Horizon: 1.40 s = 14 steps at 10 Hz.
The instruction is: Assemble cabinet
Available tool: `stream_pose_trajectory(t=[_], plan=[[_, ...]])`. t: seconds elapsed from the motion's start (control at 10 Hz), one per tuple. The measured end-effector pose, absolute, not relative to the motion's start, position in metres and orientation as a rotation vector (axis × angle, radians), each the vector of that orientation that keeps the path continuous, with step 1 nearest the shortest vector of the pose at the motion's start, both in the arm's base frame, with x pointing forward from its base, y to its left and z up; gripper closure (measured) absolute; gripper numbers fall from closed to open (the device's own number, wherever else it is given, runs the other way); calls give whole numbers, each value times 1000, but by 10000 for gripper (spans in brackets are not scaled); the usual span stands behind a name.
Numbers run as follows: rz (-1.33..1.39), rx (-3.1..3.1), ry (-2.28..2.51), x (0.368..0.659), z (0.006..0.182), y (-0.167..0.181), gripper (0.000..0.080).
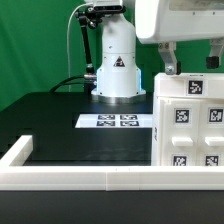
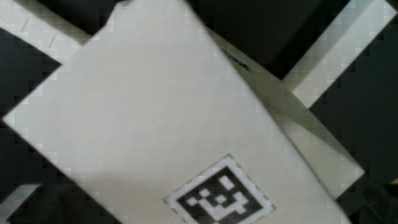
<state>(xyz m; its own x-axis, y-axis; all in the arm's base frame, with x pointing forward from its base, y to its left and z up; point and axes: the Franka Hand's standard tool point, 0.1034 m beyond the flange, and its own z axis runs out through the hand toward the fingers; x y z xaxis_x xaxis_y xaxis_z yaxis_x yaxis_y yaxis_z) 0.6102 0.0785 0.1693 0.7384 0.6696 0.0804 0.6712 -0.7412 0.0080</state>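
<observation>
The cabinet (image 1: 190, 130) is a big white boxy piece at the exterior view's right, just behind the border rail. Its near faces carry several black-and-white tags and small white knobs. My gripper (image 1: 191, 64) hangs right above its top edge; the two dark fingers (image 1: 169, 62) stand wide apart with nothing between them. In the wrist view a flat white cabinet face (image 2: 160, 110) with one tag (image 2: 226, 195) fills most of the picture, tilted; my fingers do not show there.
The marker board (image 1: 116, 122) lies flat on the black table in front of the robot base (image 1: 117, 72). A long low white border rail (image 1: 80, 178) runs along the front and up the exterior view's left side.
</observation>
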Motion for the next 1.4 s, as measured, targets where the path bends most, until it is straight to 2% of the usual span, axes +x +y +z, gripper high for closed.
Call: stream_pose_trajectory(t=[0.5, 1.3, 1.4], plan=[[-71, -2756, -1578, 609, 165, 71, 3], [-66, -2816, -1486, 608, 153, 66, 3], [-66, -2819, -1481, 608, 153, 66, 91]])
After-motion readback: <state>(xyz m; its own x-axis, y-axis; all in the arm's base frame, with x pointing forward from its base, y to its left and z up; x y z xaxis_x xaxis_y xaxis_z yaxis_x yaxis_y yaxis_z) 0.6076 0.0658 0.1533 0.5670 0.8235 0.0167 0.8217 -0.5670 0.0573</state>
